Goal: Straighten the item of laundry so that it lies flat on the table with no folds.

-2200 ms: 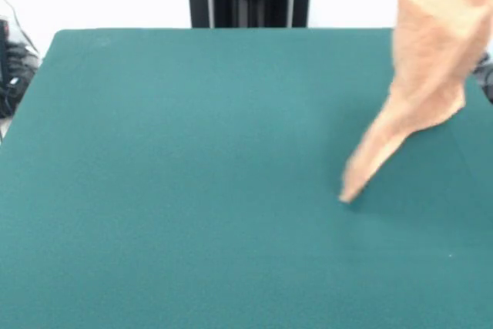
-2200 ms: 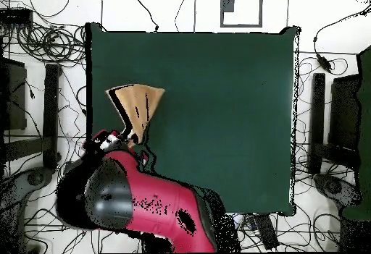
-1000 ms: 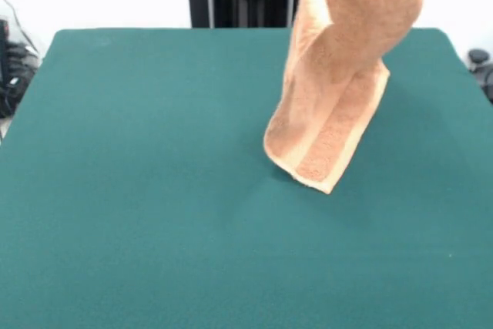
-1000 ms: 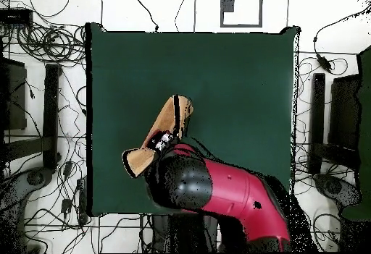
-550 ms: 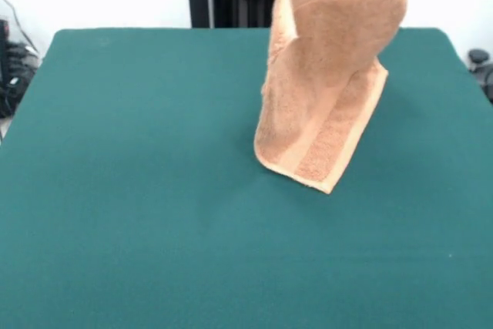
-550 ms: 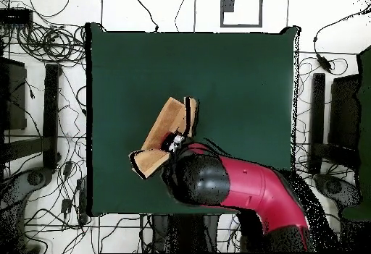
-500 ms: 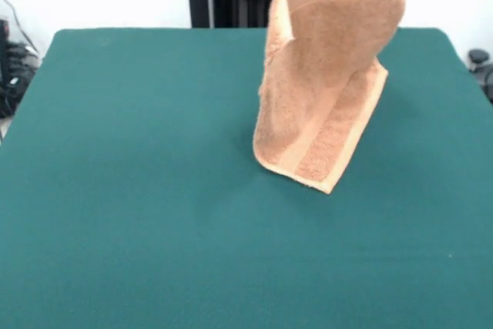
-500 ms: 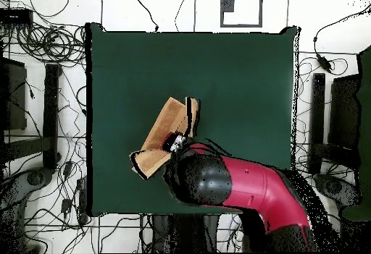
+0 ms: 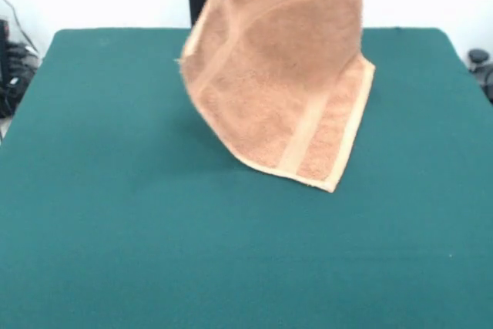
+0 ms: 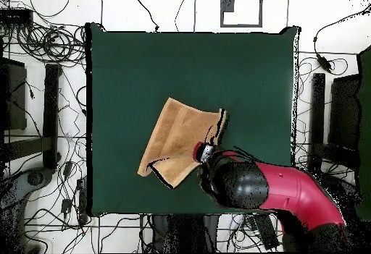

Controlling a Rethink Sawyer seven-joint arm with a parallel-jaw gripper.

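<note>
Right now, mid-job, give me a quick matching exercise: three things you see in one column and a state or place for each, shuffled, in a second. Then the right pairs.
Things:
1. towel
2. table
3. arm

States or places:
A. dark green top, mostly bare
B. red, reaching in from the table's lower right corner in the overhead view
C. lifted at its top, spread wide, lower corner at the table surface

Pairs: 1-C, 2-A, 3-B

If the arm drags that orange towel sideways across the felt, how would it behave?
Probably floppy: the towel hangs draped, one corner on the table. Terry likely grips felt, so it may spread rather than slide. Seems light.
</note>
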